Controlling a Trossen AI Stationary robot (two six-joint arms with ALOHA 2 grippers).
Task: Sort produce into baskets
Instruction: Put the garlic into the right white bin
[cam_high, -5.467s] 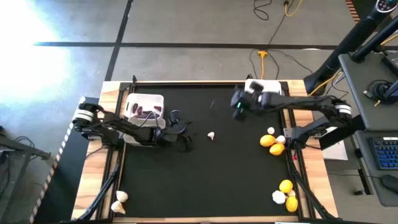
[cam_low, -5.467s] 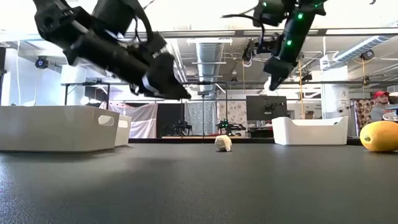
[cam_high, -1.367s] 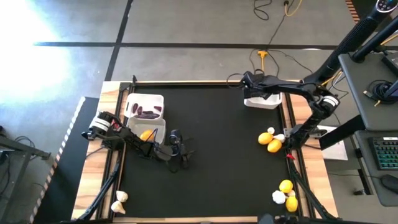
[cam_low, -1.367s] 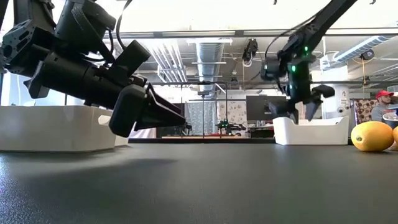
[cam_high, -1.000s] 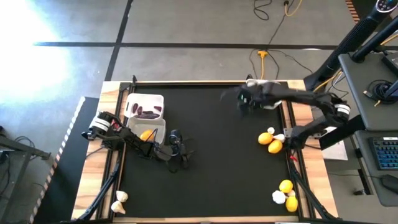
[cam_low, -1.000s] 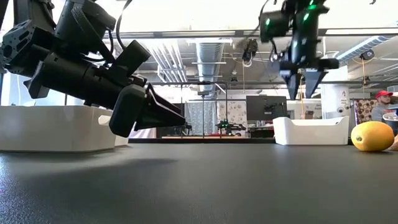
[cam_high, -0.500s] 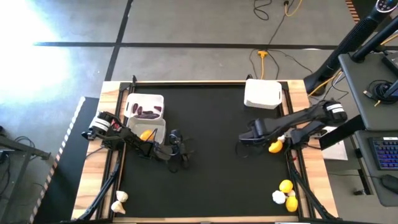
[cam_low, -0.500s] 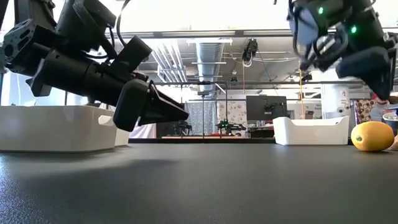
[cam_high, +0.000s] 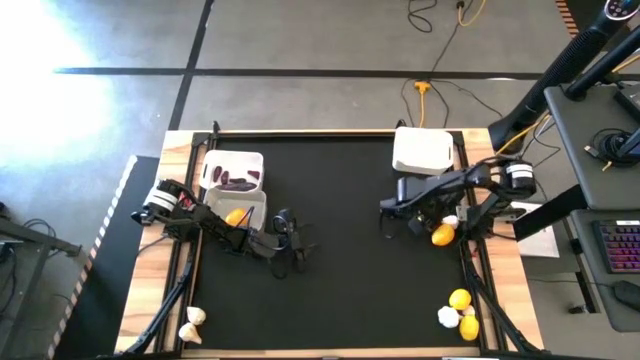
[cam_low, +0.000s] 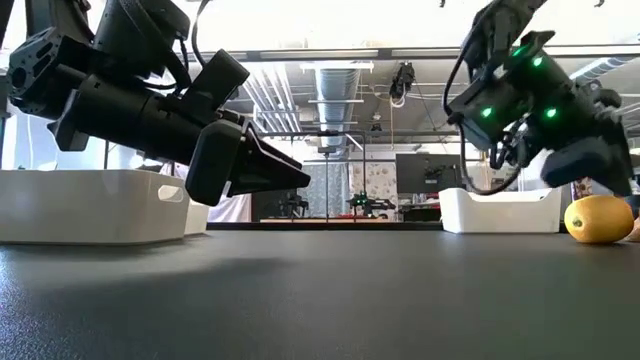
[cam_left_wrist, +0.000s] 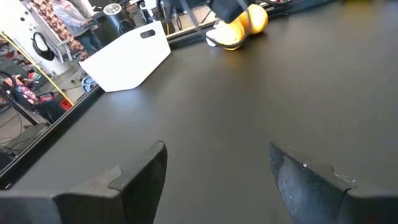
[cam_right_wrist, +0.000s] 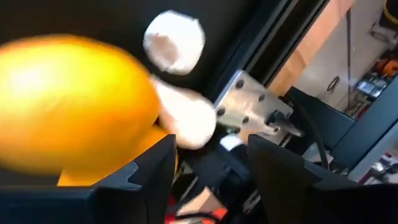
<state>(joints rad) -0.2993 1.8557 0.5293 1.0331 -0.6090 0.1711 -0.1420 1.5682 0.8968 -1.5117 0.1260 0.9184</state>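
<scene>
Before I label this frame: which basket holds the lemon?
Start at the table's left edge, where two baskets touch. The basket with the lemon is the nearer one, by the left arm; its neighbour holds dark purple pieces.

from overhead we look straight down on the whole black table (cam_high: 340, 290) and the floor beyond it. the low camera sits at mat height, facing level across into the room — near the left arm (cam_low: 150, 100). the left wrist camera looks across the mat toward the far white basket (cam_left_wrist: 127, 59), which the overhead view shares (cam_high: 424, 152). the right wrist camera sits very close on a lemon (cam_right_wrist: 68, 102) — the one seen low too (cam_low: 598, 219).
</scene>
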